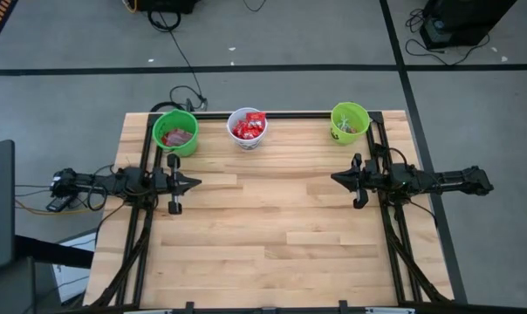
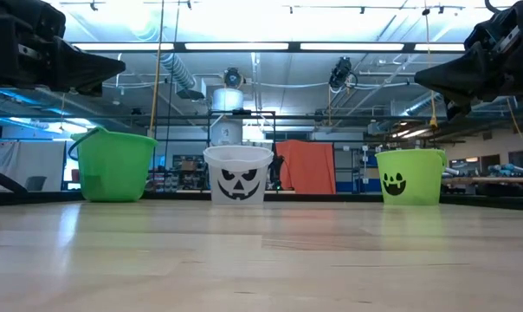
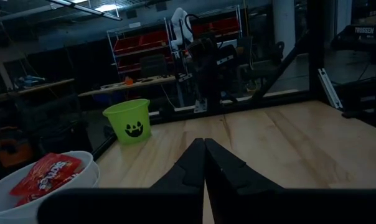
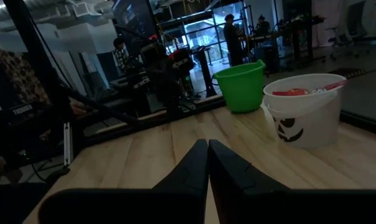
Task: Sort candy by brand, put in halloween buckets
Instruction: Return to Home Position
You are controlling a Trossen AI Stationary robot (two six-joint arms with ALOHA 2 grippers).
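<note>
The left gripper (image 1: 196,182) and right gripper (image 1: 334,179) are held over opposite sides of the table (image 1: 263,253), fingers pressed together, empty. Red candy (image 1: 248,129) is contained in the white bucket (image 2: 237,178), flanked by the plain green bucket (image 2: 112,173) and the faced green bucket (image 2: 410,182).

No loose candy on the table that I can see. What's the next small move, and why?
Probably just settle both arms at home: the left tool and right tool are shut and empty at the table's sides, and the candy lies inside the buckets.
</note>
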